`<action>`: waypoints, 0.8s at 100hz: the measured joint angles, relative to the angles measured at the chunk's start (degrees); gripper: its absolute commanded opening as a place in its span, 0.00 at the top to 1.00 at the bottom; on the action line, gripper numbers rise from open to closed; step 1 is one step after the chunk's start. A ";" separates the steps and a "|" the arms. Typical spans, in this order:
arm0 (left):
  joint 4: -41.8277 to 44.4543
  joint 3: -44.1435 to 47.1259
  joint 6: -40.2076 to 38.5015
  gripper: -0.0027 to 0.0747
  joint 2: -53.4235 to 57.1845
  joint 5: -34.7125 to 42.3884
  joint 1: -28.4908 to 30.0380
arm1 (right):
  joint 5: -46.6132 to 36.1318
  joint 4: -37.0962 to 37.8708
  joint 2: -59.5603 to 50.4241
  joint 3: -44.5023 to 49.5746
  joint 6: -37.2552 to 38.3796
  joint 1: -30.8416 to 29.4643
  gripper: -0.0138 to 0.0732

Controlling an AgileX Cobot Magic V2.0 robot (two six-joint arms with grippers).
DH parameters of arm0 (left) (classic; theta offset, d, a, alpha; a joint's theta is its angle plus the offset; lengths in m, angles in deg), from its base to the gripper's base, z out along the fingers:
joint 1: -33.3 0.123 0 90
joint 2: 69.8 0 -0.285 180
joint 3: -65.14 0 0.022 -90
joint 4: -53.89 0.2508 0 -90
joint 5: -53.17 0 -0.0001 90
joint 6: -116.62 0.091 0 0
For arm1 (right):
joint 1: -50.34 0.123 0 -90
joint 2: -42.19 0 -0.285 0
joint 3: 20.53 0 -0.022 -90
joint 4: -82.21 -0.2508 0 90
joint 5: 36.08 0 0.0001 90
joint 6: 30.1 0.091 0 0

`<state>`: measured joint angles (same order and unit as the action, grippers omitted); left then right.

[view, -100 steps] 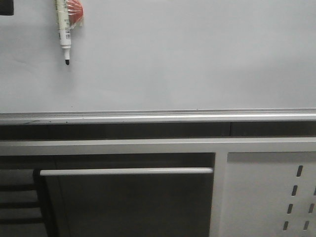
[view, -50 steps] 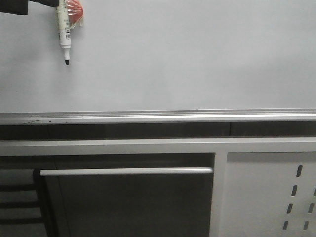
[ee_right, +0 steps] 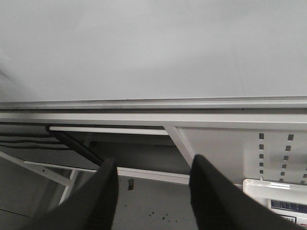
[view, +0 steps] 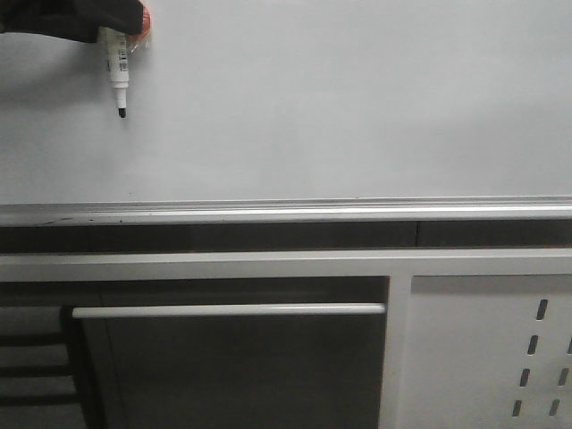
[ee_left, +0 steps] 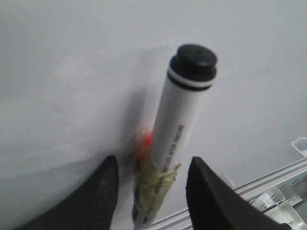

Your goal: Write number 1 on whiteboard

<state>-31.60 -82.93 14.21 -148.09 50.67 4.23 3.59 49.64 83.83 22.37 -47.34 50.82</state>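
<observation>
- Black left gripper [view: 63,18] at the upper left corner of the front view, jaws spread to either side of the pen barrel and not closed on it; in the wrist view a gap shows at each dark finger [ee_left: 98,196].
- Slim white plastic marker pen [view: 115,70] with a round black end cap and a black tip, hanging tip-down against the board, well left of centre.
- Yellowish clear tape [ee_left: 156,179] wrapped round the barrel next to a red patch [view: 141,22]; too blurred to tell what that patch is.
- Judged step: taking hold of the pen. Best done by centring the barrel between the jaws, closing squarely on the smooth round body above the tape, and closing firmly, since glossy plastic probably slips or rolls.
- Large, flat, pale grey-white glossy whiteboard [view: 340,98], bare: no number 1 on it yet.
- Silver aluminium frame rail [view: 286,212] along the board's lower edge, a white bar handle [view: 228,310] below it.
- White perforated metal panel [view: 487,349] at lower right.
- Right gripper [ee_right: 153,163] low beneath the rail, jaws apart and grasping nothing.
</observation>
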 measured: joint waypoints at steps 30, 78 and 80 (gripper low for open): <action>2.37 0.00 0.09 0.99 -0.08 -0.48 0.00 | 0.00 0.00 0.09 0.00 0.00 0.00 0.48; 23.79 -0.10 -3.48 0.99 2.77 -34.25 -0.38 | 11.93 -20.42 5.03 -1.22 -23.85 0.00 0.48; 24.80 -0.10 -3.59 0.99 2.77 -35.53 -0.57 | 12.80 -21.91 5.93 -1.73 -24.93 0.00 0.48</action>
<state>-6.80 -83.03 10.62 -145.33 15.15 3.66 16.38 27.74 89.76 20.64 -72.26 50.82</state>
